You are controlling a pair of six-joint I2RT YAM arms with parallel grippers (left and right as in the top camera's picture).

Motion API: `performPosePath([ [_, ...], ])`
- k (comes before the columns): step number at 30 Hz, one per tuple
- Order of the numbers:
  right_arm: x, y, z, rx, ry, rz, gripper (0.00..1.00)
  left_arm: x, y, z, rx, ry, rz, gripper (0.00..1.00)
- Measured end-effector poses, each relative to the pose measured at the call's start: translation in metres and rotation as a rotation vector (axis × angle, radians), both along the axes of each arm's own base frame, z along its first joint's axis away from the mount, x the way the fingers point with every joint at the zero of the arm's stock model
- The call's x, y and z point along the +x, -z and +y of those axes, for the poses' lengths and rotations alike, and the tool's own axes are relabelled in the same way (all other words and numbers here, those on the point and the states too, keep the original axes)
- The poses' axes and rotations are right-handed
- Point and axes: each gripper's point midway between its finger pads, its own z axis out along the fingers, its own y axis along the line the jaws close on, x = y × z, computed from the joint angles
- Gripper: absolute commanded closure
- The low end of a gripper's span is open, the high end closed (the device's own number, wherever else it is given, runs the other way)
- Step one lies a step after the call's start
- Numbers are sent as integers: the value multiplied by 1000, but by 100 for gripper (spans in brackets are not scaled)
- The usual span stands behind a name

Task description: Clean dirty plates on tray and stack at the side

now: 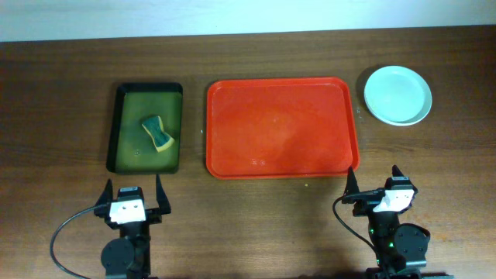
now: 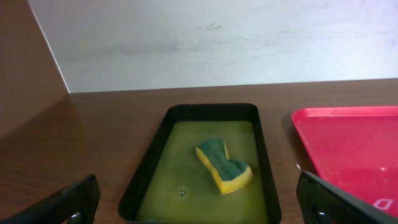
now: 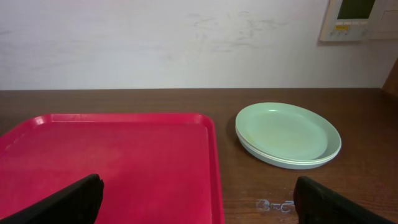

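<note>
The red tray [image 1: 283, 128] lies in the middle of the table with nothing on it; it also shows in the right wrist view [image 3: 112, 165] and the left wrist view [image 2: 354, 149]. The plates [image 1: 397, 94] sit stacked on the table right of the tray, a pale mint-blue one on top [image 3: 288, 134]; the ones beneath show only as rims. My left gripper [image 1: 132, 203] is open and empty near the front edge, in front of the green tray. My right gripper [image 1: 377, 194] is open and empty near the tray's front right corner.
A dark green tray [image 1: 147, 128] holding a yellow-and-green sponge [image 1: 157, 133] stands left of the red tray, also in the left wrist view [image 2: 224, 165]. A few water drops [image 3: 273, 204] lie on the wood by the red tray.
</note>
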Motion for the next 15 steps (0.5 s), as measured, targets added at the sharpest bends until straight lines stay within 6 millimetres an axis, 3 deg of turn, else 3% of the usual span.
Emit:
performPosePath([
  [15, 0, 0, 0, 0, 0, 0, 2, 1, 1, -9, -26, 50, 2, 1],
])
